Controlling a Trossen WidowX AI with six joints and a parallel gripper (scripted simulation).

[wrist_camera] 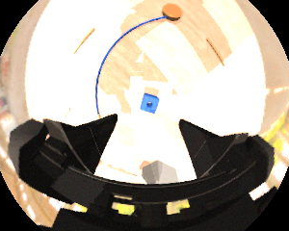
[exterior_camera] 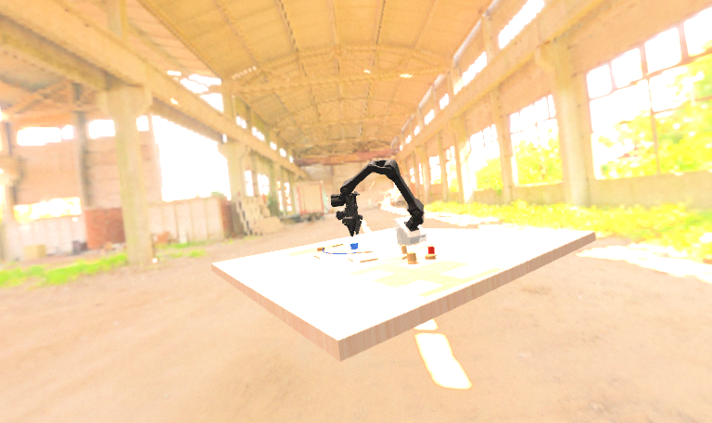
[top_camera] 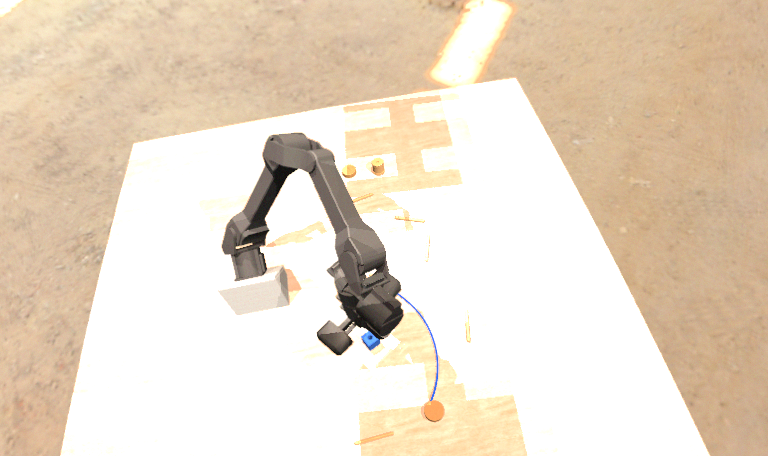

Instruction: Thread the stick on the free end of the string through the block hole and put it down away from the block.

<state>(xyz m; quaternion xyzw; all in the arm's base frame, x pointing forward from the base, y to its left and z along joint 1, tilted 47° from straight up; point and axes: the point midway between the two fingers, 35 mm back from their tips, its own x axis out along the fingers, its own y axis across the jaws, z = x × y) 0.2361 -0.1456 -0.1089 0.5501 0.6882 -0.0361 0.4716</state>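
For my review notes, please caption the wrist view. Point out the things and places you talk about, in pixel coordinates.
Open gripper (top_camera: 362, 329) (exterior_camera: 354, 235) (wrist_camera: 148, 119) above the table, blue block (top_camera: 370, 339) (exterior_camera: 353, 246) (wrist_camera: 149, 103) ahead, blue string (top_camera: 434, 341) (exterior_camera: 338, 253) (wrist_camera: 104, 57) curving from the round button (top_camera: 433, 410) (exterior_camera: 320, 249) (wrist_camera: 172, 12).

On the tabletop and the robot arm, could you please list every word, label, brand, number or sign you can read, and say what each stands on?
There are none that I can read: the black jointed robot arm and the small blue block with a hole show no legible lettering.

The blue block (top_camera: 370, 339) (exterior_camera: 353, 246) (wrist_camera: 149, 103) sits below the pincer; the blue string (top_camera: 436, 349) (exterior_camera: 338, 252) (wrist_camera: 102, 63) curves beside it to the round brown button (top_camera: 433, 410) (exterior_camera: 321, 249) (wrist_camera: 172, 12).
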